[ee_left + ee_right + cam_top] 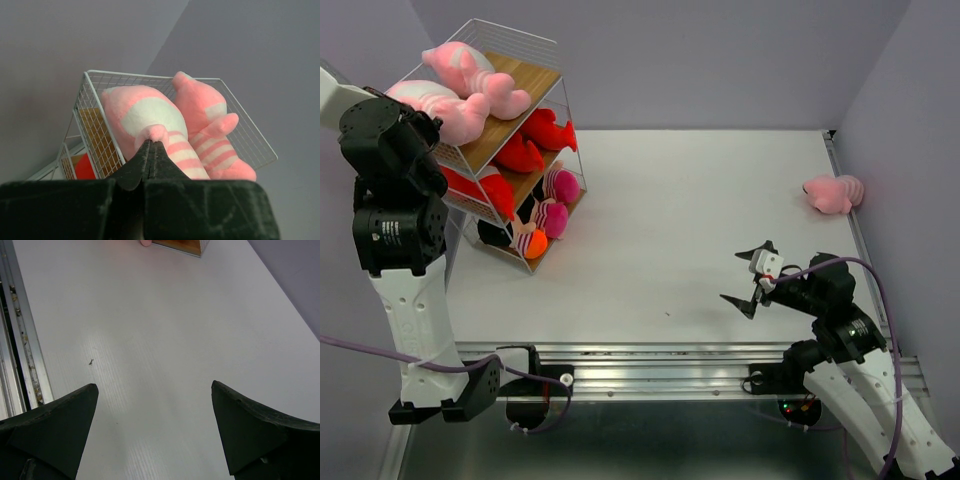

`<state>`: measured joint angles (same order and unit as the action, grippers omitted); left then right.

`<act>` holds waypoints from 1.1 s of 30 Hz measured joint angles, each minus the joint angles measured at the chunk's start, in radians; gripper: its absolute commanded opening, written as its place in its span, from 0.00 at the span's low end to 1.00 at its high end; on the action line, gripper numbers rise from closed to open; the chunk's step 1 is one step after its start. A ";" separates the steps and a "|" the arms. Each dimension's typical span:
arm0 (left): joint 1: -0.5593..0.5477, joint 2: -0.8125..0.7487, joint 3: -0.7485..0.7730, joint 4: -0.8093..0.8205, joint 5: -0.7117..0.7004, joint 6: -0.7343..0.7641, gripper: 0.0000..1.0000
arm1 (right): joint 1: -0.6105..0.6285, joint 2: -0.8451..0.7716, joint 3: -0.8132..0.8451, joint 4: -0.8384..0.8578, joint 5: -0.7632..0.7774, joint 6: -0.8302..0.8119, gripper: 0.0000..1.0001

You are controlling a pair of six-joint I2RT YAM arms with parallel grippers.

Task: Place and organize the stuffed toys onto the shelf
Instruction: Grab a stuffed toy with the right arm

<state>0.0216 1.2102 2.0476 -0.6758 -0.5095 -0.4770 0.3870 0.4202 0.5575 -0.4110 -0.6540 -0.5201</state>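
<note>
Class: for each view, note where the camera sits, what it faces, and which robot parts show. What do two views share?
Top external: above, behind the bases, looking down on table, shelf and a stray pink toy; left arm and right arm show.
Left wrist: on the left arm, facing two pink striped toys on the shelf's top tier; shut left gripper shows.
Right wrist: on the right arm, looking low across the table toward the shelf's foot; open right gripper shows.
Shared: top external and left wrist both see those toys.

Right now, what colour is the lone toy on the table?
The toy is pink; top external view.
</note>
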 measured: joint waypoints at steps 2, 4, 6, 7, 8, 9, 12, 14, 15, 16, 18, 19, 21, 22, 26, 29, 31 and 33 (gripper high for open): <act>0.000 0.005 -0.010 0.003 0.000 0.003 0.00 | 0.000 0.001 0.000 0.000 0.000 0.000 1.00; 0.000 0.005 -0.025 0.006 0.000 0.006 0.00 | 0.000 0.001 0.000 0.000 0.000 0.000 1.00; 0.000 0.005 -0.037 0.006 -0.001 0.010 0.00 | 0.000 0.001 0.000 0.000 0.000 0.000 1.00; 0.000 0.005 -0.041 0.006 -0.001 0.010 0.00 | 0.000 0.001 0.000 0.000 0.000 0.000 1.00; 0.000 0.005 -0.045 0.006 -0.001 0.013 0.00 | 0.000 0.001 0.000 0.000 0.000 0.000 1.00; 0.000 0.005 -0.048 0.006 -0.001 0.014 0.00 | 0.000 0.001 0.000 0.000 0.000 0.000 1.00; 0.000 0.012 -0.052 0.007 0.000 0.021 0.00 | 0.000 0.001 0.000 0.000 0.000 0.000 1.00; 0.000 0.018 -0.052 0.008 0.002 0.025 0.00 | 0.000 0.001 0.000 0.000 0.000 0.000 1.00; 0.000 0.019 -0.054 0.011 0.005 0.027 0.00 | 0.000 0.001 0.000 0.000 0.000 0.000 1.00; 0.000 0.020 -0.059 0.013 0.007 0.029 0.00 | 0.000 0.001 0.000 0.000 0.000 0.000 1.00; 0.000 0.023 -0.062 0.018 0.013 0.034 0.00 | 0.000 0.001 0.000 0.000 0.000 0.000 1.00; 0.000 0.023 -0.064 0.020 0.016 0.035 0.00 | 0.000 0.001 0.000 0.000 0.000 0.000 1.00; 0.000 0.025 -0.068 0.026 0.023 0.040 0.00 | 0.000 0.001 0.000 0.000 0.000 0.000 1.00; 0.000 0.025 -0.071 0.030 0.029 0.043 0.01 | 0.000 0.001 0.000 0.000 0.000 0.000 1.00; 0.000 0.033 -0.071 0.046 0.048 0.055 0.03 | 0.000 0.001 0.000 0.000 0.000 0.000 1.00; 0.000 0.039 -0.071 0.052 0.058 0.060 0.07 | 0.000 0.002 0.000 0.000 0.000 -0.001 1.00; 0.000 0.042 -0.071 0.053 0.063 0.062 0.14 | 0.000 0.005 0.000 0.000 0.000 -0.002 1.00; 0.000 0.043 -0.071 0.055 0.065 0.066 0.24 | 0.000 0.006 0.000 0.000 0.000 -0.003 1.00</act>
<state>0.0219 1.2537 1.9766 -0.6209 -0.4442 -0.4107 0.3870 0.4267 0.5571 -0.4110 -0.6537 -0.5236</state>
